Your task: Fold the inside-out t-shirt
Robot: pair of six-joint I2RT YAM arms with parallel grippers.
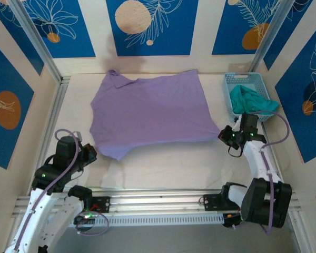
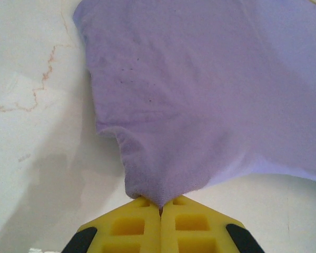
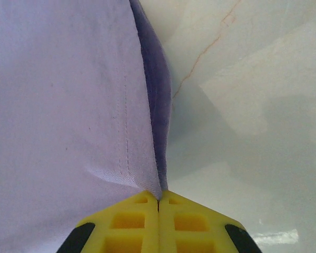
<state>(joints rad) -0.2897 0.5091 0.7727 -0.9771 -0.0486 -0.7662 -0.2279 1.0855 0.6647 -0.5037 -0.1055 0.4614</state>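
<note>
The inside-out t-shirt (image 1: 152,113) is lavender and is spread across the middle of the table, its near edge held up by both grippers. My left gripper (image 1: 95,150) sits at its near left edge. In the left wrist view the yellow jaws of the left gripper (image 2: 160,203) are shut on a bunched corner of the t-shirt (image 2: 200,95). My right gripper (image 1: 223,136) is at the near right corner. In the right wrist view the right gripper (image 3: 158,196) is shut on the stitched hem of the t-shirt (image 3: 58,105), and the cloth rises from the jaws in a fold.
A light blue basket (image 1: 241,77) stands at the back right with a teal garment (image 1: 251,100) spilling over its near side, just behind the right arm. Bare pale tabletop (image 1: 168,163) runs between the shirt and the arm bases. Metal frame rails border both sides.
</note>
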